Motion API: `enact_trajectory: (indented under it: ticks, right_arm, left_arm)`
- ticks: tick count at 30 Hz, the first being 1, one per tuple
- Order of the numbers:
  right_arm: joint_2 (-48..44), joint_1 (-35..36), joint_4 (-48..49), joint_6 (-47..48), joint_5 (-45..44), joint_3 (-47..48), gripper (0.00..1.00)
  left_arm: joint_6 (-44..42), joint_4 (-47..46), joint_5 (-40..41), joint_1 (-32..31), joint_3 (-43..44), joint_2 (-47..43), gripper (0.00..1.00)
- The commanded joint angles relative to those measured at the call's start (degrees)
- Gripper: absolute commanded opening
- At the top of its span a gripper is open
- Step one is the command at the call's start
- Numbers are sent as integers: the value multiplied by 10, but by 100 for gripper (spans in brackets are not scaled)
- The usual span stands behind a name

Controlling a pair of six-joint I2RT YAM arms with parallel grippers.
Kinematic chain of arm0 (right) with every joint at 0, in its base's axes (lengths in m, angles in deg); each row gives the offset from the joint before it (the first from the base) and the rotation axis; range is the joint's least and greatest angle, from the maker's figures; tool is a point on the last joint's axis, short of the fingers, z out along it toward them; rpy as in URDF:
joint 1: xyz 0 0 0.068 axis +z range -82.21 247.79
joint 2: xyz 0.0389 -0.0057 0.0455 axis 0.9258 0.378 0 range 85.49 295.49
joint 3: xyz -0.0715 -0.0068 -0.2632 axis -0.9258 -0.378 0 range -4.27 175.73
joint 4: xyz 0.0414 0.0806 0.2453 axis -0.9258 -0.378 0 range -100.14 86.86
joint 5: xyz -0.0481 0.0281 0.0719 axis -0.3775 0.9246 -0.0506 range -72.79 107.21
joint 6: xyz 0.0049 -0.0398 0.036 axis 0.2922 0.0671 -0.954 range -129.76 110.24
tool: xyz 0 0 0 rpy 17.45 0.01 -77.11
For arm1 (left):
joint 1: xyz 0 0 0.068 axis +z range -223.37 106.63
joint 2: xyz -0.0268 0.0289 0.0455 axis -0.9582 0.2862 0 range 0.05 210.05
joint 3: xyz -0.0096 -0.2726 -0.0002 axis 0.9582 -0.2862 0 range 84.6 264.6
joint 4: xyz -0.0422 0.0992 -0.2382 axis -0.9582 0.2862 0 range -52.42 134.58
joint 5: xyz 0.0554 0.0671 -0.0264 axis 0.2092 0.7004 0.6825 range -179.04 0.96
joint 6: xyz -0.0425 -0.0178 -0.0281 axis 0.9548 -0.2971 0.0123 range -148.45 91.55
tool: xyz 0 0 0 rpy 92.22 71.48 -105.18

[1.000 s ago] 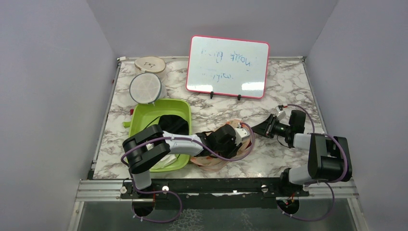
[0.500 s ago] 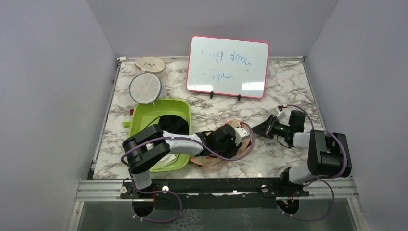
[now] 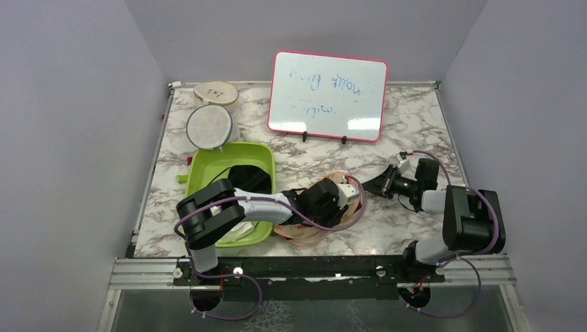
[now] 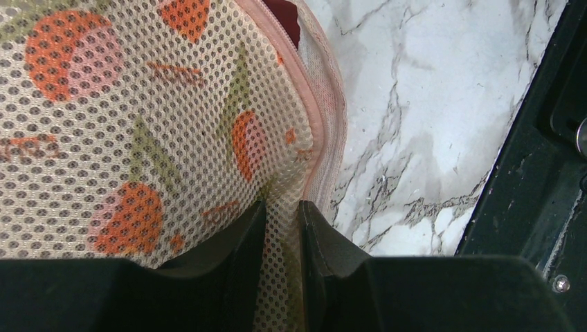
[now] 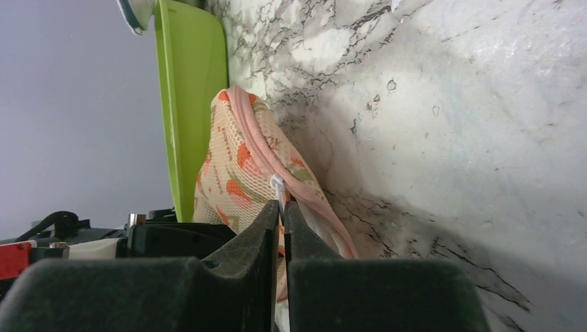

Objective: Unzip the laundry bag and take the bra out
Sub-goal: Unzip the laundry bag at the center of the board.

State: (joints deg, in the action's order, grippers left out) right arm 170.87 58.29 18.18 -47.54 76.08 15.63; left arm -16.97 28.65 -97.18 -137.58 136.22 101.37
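The peach laundry bag (image 3: 315,228) with orange and green leaf prints lies near the table's front, right of the green tub. My left gripper (image 4: 282,211) is part open around a fold of the bag's mesh (image 4: 173,124) next to its pink zipper edge. A sliver of the dark maroon bra (image 4: 282,12) shows through the gap at the zipper. My right gripper (image 5: 282,207) is shut on the white zipper pull (image 5: 277,185) at the bag's right end (image 5: 239,169). In the top view the right gripper (image 3: 368,185) touches the bag's right edge; the left gripper (image 3: 346,197) rests on the bag.
A green tub (image 3: 214,173) holding a black garment and white cloth stands left of the bag. A round white mesh disc (image 3: 208,125) and a beige disc (image 3: 216,92) lie at the back left. A whiteboard (image 3: 327,95) stands at the back. The black front rail (image 4: 547,173) is close.
The right gripper has stayed in place between one second ago and half a second ago. Since then nothing visibly moved.
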Motion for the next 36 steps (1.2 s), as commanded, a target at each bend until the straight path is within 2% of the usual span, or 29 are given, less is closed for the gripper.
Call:
enact_trajectory:
  ticks: [1, 6, 10, 14, 20, 21, 22, 24, 36]
  right_arm:
    - [5, -1, 10, -9, 22, 15, 1]
    - [-2, -1, -42, -66, 13, 29, 1]
    - [-36, -1, -124, -79, -35, 42, 1]
    - [-86, -1, -154, -100, -69, 43, 1]
    - [-68, -1, -189, -47, -44, 76, 1]
    - [-65, -1, -189, -44, -41, 78, 1]
    - [-62, -1, -186, -46, -35, 77, 1]
    - [-63, -1, -170, -55, -19, 69, 1]
    - [-107, -1, -190, -60, -23, 54, 1]
  left_arm:
    - [5, 27, 5, 2, -21, 15, 18]
    - [4, 29, 46, 1, -25, 3, 20]
    - [-19, 49, 71, 1, -10, 4, 21]
    - [-53, 58, 61, 1, 9, -26, 33]
    - [-11, -68, 0, 1, -15, -98, 50]
    - [0, -82, -5, 0, -15, -97, 59]
    - [9, -89, 6, -3, -11, -94, 65]
    - [8, -89, 41, -8, 8, -79, 67]
    - [-45, -89, 283, -52, 142, 66, 66]
